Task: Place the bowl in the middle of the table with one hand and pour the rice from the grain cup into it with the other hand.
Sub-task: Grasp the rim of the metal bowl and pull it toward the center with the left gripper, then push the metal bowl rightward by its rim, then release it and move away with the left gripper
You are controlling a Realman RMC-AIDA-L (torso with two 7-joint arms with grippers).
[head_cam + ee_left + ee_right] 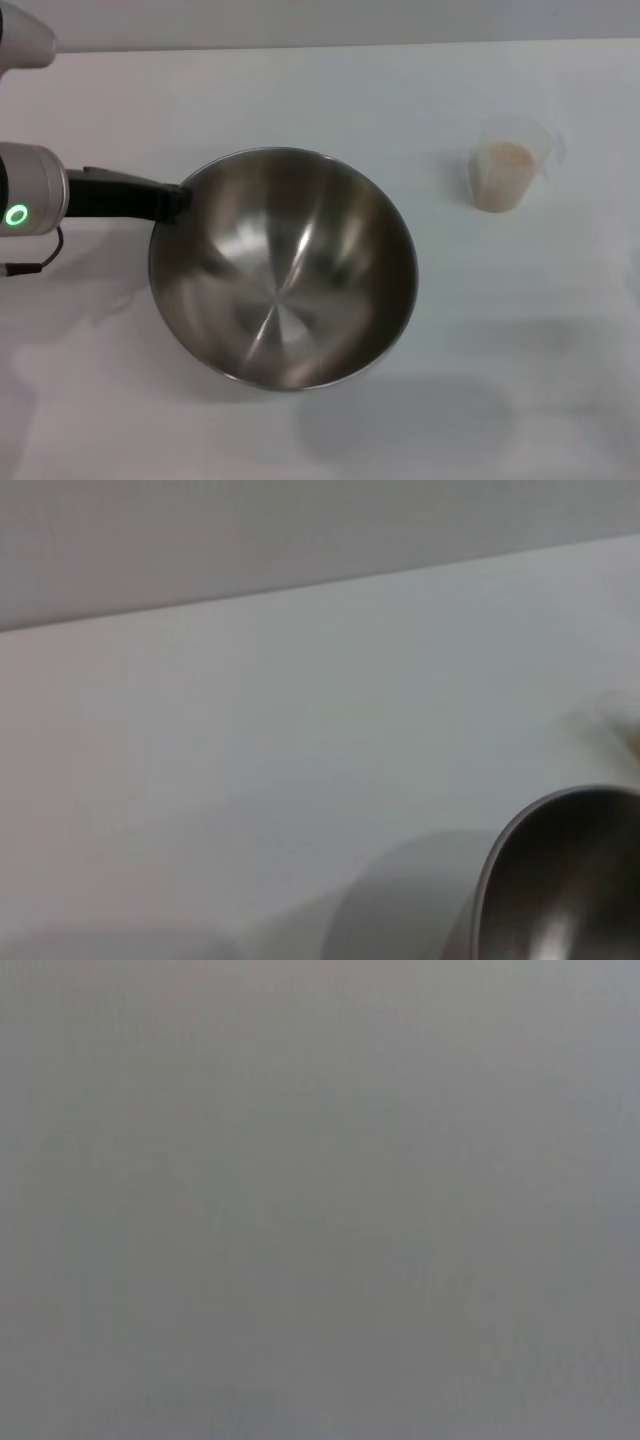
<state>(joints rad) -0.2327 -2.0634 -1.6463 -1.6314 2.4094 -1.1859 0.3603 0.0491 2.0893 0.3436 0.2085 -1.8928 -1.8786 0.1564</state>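
A: How many bowls does the head view show, and where?

B: One bowl (283, 268), a big shiny steel one, sitting close to the middle of the table (300, 90), a little toward seven o'clock from dead center. Its inside is bare metal; no grains lie in it.

A: Is anything holding it?

B: The left gripper (172, 201) meets the bowl's rim at about ten o'clock. The dark fingers reach in from the nine o'clock edge of the view and appear closed on the rim, one above it and the rest hidden behind the metal. The silver wrist behind them carries one green ring light.

A: And the cup?

B: One cup (508, 165), clear plastic, upright, at roughly two o'clock from the bowl and well apart from it. The rice (503, 175) is a single pale beige heap inside it, filling most of the cup. None is spilled on the table around it.

A: What about the right gripper?

B: It does not appear in the head view, and the right wrist view is a flat grey field with nothing to pick out, so its state cannot be told.

A: Does the left wrist view add anything?

B: Only one curved piece of the bowl's rim (560, 870) over the white table (250, 740), with a soft shadow beside it.
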